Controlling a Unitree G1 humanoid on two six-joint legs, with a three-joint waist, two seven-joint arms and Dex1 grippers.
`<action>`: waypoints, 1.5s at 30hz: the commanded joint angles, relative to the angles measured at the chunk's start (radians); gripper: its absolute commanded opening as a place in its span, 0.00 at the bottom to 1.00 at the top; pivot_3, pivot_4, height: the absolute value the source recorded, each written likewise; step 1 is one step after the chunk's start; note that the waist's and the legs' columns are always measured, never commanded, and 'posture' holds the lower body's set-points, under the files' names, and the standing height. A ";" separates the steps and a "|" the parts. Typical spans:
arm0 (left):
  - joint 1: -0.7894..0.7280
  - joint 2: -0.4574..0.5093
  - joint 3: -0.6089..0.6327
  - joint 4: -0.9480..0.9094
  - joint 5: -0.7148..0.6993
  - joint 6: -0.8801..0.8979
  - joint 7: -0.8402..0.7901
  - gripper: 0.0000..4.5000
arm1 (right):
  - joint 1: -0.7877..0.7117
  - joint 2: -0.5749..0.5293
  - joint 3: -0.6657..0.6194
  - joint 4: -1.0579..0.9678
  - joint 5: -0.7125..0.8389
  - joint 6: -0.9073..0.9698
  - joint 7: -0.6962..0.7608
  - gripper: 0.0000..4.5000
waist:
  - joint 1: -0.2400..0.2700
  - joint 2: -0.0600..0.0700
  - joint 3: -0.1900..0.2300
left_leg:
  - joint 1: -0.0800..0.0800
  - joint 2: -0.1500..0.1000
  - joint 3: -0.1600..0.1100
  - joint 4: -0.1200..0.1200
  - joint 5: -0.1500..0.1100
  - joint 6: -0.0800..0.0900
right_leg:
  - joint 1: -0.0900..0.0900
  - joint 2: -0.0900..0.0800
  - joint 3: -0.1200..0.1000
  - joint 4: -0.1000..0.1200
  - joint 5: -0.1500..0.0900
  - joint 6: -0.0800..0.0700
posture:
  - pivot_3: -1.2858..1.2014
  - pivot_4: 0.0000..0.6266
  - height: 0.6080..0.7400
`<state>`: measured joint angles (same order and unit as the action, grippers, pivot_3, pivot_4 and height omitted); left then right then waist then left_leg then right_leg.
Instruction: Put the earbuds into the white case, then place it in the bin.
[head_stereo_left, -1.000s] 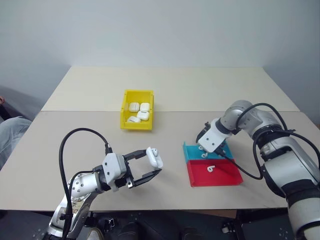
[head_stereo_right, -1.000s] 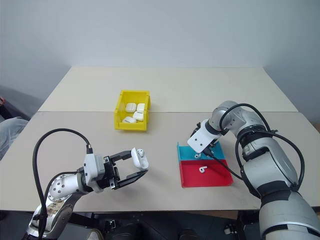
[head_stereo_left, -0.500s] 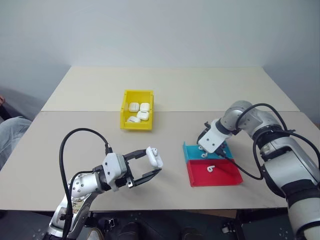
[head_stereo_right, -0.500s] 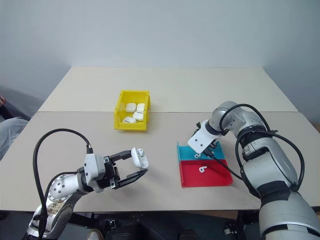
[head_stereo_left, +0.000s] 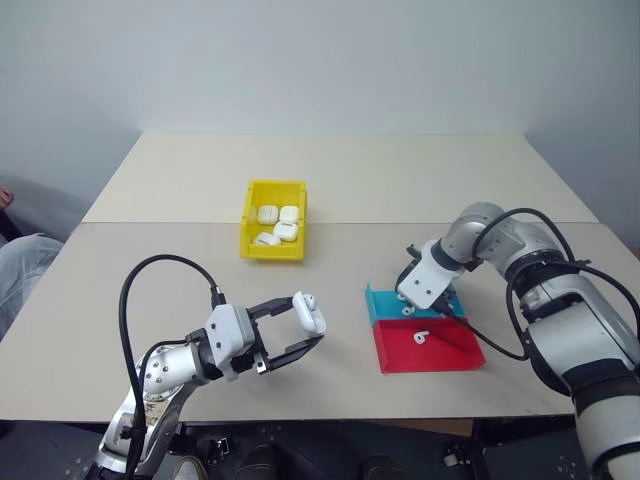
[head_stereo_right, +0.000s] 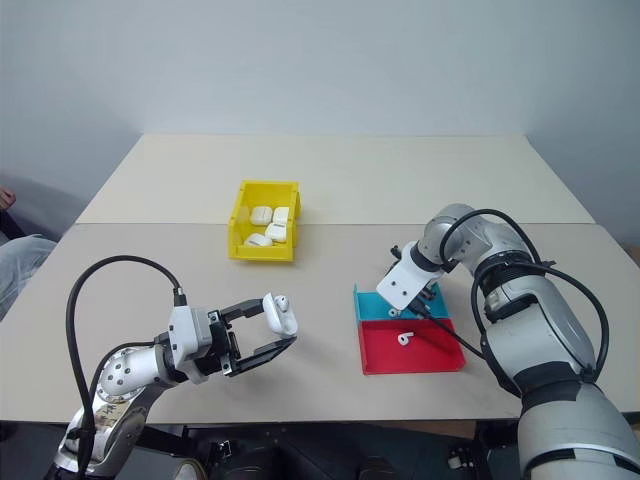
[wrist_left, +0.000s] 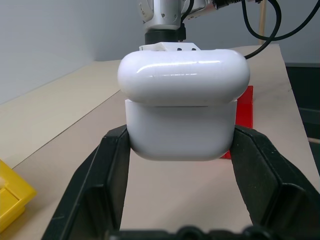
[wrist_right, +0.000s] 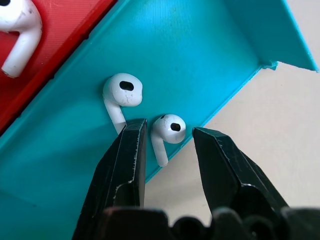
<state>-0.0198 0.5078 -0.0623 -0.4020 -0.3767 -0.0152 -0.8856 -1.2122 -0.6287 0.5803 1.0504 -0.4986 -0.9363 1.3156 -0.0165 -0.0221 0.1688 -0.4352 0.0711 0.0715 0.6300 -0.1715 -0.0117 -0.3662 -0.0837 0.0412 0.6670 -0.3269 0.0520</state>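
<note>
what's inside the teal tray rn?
Two tiny white stemmed earbuds lie in the flat teal plastic tray. The right pincer straddles one, covering part of the floor.

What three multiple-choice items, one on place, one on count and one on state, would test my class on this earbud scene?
1. Where is the right end effector?
A. over the teal tray
B. inside the yellow bin
C. above the red tray

2. How many earbuds lie in the teal tray?
A. none
B. two
C. four

3. What does the left end effector hold?
A. nothing
B. an earbud
C. a white case

Key: 1 A, its fingers straddle an earbud at the teal tray's edge; 2 B, a second earbud lies beside it; 3 C, the white case sits clamped between the fingers.
</note>
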 joint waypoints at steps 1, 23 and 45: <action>0.000 -0.002 -0.001 -0.025 0.001 -0.017 0.004 0.61 | -0.016 -0.001 0.009 0.007 -0.002 -0.026 0.009 0.34 | 0.000 0.000 0.000 | 0.000 0.000 0.000 0.000 0.000 0.000 | 0.000 0.000 0.000 0.000 0.000 0.000 | 0.52 0.24 1.00; -0.110 -0.043 -0.022 -0.042 -0.062 0.006 -0.016 0.61 | 0.230 -0.113 -0.372 -0.647 0.583 0.634 0.109 0.15 | 0.015 0.000 0.000 | 0.000 0.000 -0.001 0.000 0.000 0.000 | 0.002 0.000 -0.001 -0.001 0.000 0.000 | 0.52 0.24 1.00; -0.323 -0.200 -0.124 -0.007 -0.140 0.086 -0.024 0.61 | 0.923 -0.132 -0.910 -1.763 1.926 1.582 -0.716 0.15 | 0.014 -0.001 0.000 | 0.005 -0.001 -0.005 0.002 -0.001 0.002 | 0.012 0.001 -0.002 -0.004 0.000 0.001 | 0.52 0.24 1.00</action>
<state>-0.3259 0.3124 -0.1848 -0.3779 -0.4991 0.0709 -0.9075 -0.2974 -0.7460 -0.3211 -0.6844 1.4075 0.6430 0.6050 -0.0023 -0.0228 0.1684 -0.4302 0.0702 0.0663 0.6320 -0.1725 -0.0100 -0.3540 -0.0827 0.0389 0.6630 -0.3267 0.0529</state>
